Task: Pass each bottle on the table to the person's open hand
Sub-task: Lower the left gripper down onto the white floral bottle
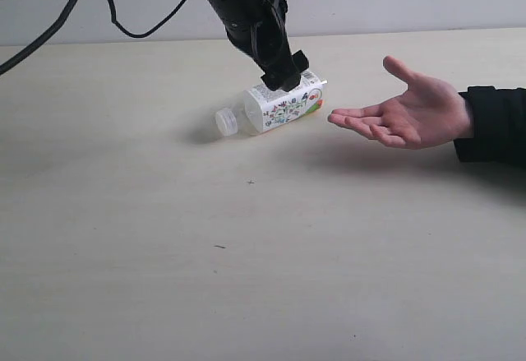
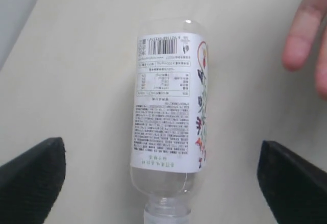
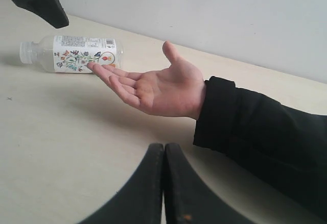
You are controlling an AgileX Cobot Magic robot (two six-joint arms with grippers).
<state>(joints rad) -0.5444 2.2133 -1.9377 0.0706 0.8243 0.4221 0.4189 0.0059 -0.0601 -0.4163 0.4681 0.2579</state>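
Left wrist view, bottle (image 2: 168, 106) cap cropped, left hand (image 2: 161, 148) spread wide.

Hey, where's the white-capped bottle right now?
The bottle lies on its side on the table, mid-frame in the exterior view, under the open left gripper, base toward the person's hand on its right.

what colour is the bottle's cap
White. The cap of the bottle shows best in the exterior view.
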